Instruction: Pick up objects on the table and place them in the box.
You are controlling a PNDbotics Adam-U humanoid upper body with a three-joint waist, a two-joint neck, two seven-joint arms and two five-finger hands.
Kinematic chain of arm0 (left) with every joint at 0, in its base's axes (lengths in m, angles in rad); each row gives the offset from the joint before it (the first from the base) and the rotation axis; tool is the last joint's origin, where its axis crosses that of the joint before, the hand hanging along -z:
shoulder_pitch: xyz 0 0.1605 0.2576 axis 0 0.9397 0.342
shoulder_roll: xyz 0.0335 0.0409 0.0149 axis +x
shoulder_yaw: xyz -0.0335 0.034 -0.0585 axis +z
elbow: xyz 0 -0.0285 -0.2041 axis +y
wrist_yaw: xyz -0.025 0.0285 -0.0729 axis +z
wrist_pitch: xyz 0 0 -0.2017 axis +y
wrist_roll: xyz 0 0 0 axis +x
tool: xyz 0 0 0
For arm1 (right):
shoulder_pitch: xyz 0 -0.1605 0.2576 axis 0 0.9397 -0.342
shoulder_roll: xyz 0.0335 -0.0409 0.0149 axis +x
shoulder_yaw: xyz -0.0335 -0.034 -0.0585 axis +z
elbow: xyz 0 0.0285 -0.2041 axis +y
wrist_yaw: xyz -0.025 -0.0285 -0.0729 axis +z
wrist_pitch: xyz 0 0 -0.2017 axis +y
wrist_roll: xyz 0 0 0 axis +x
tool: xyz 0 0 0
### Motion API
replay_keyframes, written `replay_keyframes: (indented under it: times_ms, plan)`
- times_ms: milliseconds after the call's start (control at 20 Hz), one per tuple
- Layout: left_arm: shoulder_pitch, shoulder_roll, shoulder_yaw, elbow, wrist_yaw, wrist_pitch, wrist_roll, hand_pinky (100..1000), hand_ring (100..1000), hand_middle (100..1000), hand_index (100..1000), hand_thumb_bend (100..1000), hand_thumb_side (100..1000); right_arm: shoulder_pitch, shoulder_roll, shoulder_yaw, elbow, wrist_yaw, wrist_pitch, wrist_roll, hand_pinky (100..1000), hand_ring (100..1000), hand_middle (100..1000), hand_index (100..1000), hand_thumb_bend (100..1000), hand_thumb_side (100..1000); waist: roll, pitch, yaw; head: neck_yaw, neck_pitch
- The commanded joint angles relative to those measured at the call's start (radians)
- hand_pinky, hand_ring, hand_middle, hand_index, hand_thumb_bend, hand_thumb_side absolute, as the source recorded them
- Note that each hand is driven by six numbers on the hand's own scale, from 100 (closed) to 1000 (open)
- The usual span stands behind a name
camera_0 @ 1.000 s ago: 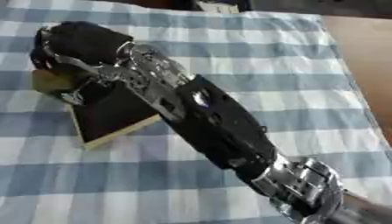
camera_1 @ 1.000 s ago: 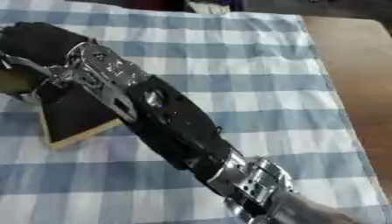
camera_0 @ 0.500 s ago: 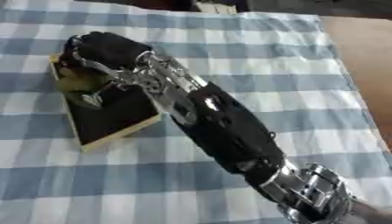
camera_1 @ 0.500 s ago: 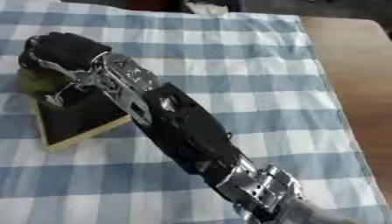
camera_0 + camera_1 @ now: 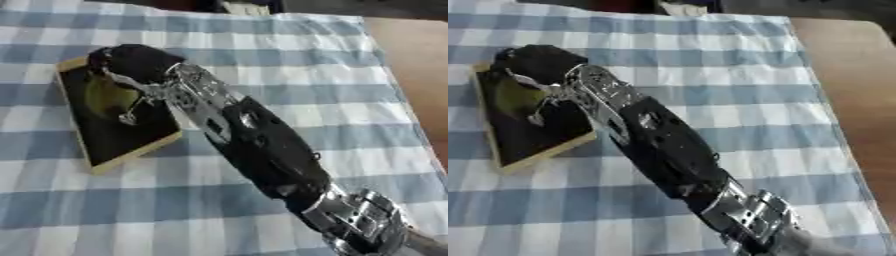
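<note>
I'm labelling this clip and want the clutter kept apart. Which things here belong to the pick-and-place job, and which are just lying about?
Belongs to the job:
- right hand, its fingers opening over a yellow-green object
- shallow box, dark inside with a pale wooden rim, with the object inside

Just there:
- blue-and-white checked tablecloth
- bare wooden tabletop beyond the cloth's right edge
- small pale thing at the far edge, too unclear to name

Olive-green object (image 5: 103, 96) in dark shallow box (image 5: 122, 135)

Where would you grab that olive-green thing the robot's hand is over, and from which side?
The right hand is just letting go of the olive-green object in the box; I'd grab it from above. That seems sensible: the object looks rounded, and the box's low walls likely block a side approach. Its exact shape is unclear.
</note>
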Motion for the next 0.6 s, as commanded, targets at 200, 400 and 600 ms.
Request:
replay_keyframes:
  times_ms: [200, 400, 600]
  plan:
    - [0.003, 0.023, 0.010, -0.020, -0.007, 0.003, -0.001, 694, 542, 721, 846, 138, 423, -0.025, -0.036, -0.028, -0.060, 0.005, 0.002, -0.005, 806, 842, 834, 849, 377, 358, 0.017, -0.025, -0.008, 0.003, 0.004]
    - [0.006, 0.025, 0.009, -0.020, -0.009, 0.004, -0.001, 694, 543, 721, 845, 140, 422, -0.044, -0.083, -0.062, -0.146, -0.060, 0.035, -0.026, 796, 816, 814, 840, 332, 314, 0.021, -0.032, -0.015, 0.016, 0.008]
    - [0.013, 0.027, 0.009, -0.020, -0.012, 0.007, 0.001, 694, 544, 721, 845, 143, 421, -0.065, -0.172, -0.103, -0.274, -0.200, 0.096, -0.054, 788, 799, 796, 834, 313, 253, 0.021, -0.044, -0.024, 0.032, 0.017]
